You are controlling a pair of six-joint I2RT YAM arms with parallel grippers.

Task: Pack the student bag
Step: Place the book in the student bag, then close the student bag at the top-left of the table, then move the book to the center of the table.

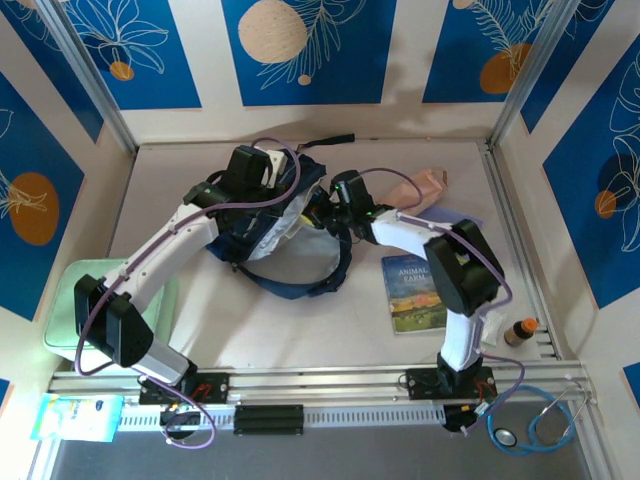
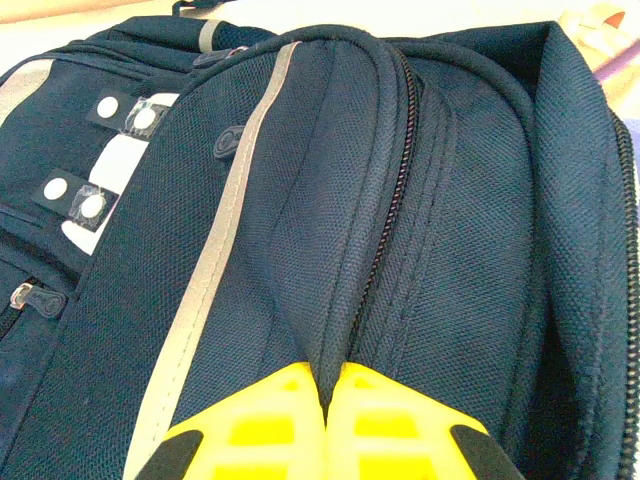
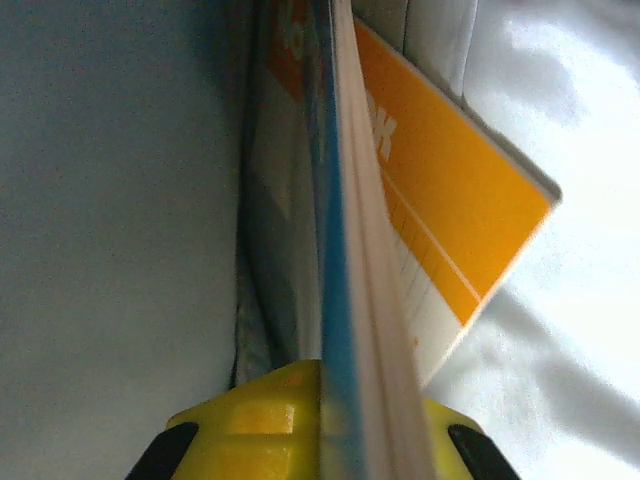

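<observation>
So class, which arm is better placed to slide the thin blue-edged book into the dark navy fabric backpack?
Probably right: the right gripper clamps the book inside the pale lining; the left gripper pinches backpack fabric.

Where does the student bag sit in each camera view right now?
Top external: student bag at centre frame.
Left wrist: navy fabric ahead; left tool pinches a fold by the zipper.
Right wrist: seemingly its pale lining around the book the right tool grips.
Shared landmark: that pale lining at the bag's mouth.

Bright, even light casts soft shadows; the student bag [image 2: 300, 230] looks sharp, the book [image 3: 355, 250] blurred close-up.
</observation>
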